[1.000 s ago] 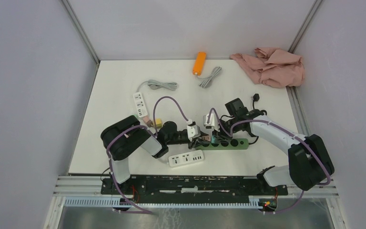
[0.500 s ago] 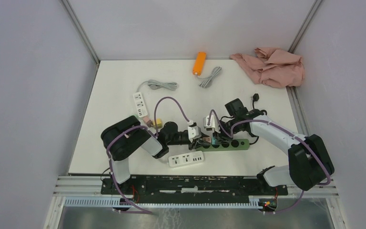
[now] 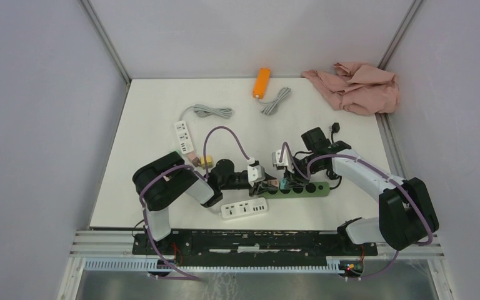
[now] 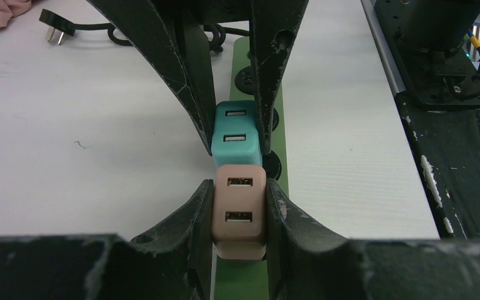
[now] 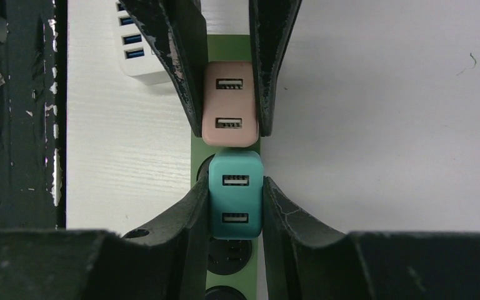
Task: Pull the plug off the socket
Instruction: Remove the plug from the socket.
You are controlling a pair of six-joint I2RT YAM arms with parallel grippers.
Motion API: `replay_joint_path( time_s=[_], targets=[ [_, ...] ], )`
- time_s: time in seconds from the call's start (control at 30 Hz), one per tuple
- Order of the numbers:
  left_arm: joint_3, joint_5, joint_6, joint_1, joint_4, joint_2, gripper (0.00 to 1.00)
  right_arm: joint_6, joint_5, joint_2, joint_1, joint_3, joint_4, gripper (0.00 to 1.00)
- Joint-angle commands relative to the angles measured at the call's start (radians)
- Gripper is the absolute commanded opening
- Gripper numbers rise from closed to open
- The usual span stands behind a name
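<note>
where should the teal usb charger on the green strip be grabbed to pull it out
Grip the teal charger by its two flat long sides, coming straight down from above. The pink charger sits close against one short end, so only the sides facing across the green power strip are free. The right hand is clamped on exactly those sides.

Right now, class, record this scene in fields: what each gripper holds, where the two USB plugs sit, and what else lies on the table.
Left gripper: shut on the pink two-port USB plug
Right gripper: shut on the teal two-port USB plug
Plugs: adjacent on the green plastic power strip
Elsewhere: white power strip, orange rectangular block, crumpled pink cloth
</note>
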Motion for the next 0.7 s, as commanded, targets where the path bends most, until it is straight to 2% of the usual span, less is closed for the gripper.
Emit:
replay_joint_path(
  time_s=[0.0,0.2,0.33,0.43,0.5,0.67],
  targets=[
    [0.005,-0.033,0.04,0.012,-0.03,0.023,0.03,-0.064,-0.139,-0.035,0.047,0.053,-0.081,0.0],
    [0.009,-0.03,0.042,0.011,-0.039,0.026,0.03,0.114,-0.085,-0.02,0.066,0.071,0.038,0.0],
    [0.009,-0.029,0.041,0.012,-0.04,0.026,0.03,0.138,-0.026,-0.032,0.03,0.074,0.056,0.0],
    [0.008,-0.029,0.042,0.013,-0.041,0.023,0.03,0.082,-0.015,-0.037,-0.012,0.094,-0.003,0.0],
    [0.005,-0.028,0.041,0.014,-0.038,0.023,0.03,-0.012,-0.028,-0.039,-0.033,0.11,-0.101,0.0],
    [0.007,-0.024,0.04,0.013,-0.036,0.024,0.03,-0.21,-0.16,-0.036,-0.028,0.099,-0.247,0.0]
  ],
)
